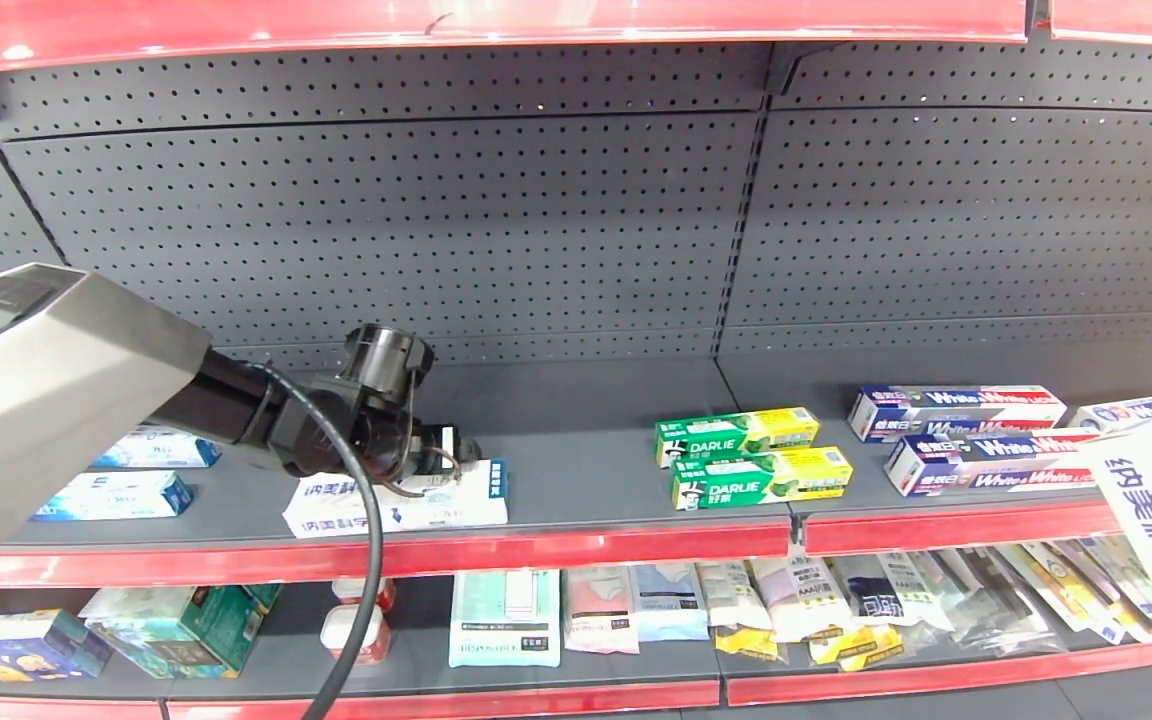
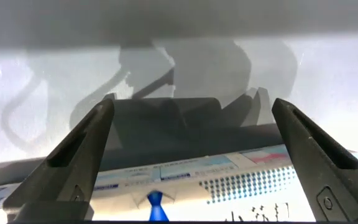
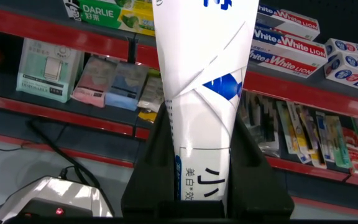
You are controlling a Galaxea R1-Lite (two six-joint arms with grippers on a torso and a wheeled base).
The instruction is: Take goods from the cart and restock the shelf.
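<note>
— Starting with the left hand (image 1: 441,462). Open or closed?

— Open. Spread wide over a flat white cardboard box with blue print (image 1: 406,508), with one black finger (image 2: 79,162) on each side of it. Cannot tell about contact.

— Whereabouts of that box?

— Lying flat on the grey metal shelf with a red front lip (image 1: 586,470), close to the front edge. Set between pale blue packs (image 1: 116,495) toward the left end and two green-and-yellow toothpaste cartons (image 1: 751,455) further right.

— And the right hand (image 3: 204,118)?

— Closed on a second white box with blue print (image 3: 204,56). Gripped at one end, sticking out lengthwise from the grip. Held off the shelf, in front of the shelving at the robot's right.

— Anything past the green cartons?

— Blue, red and white toothpaste cartons (image 1: 966,440), stacked on the right section of the same level. Underneath, on the lower shelf (image 1: 636,695), a row of flat packets and pouches (image 1: 796,595).
</note>
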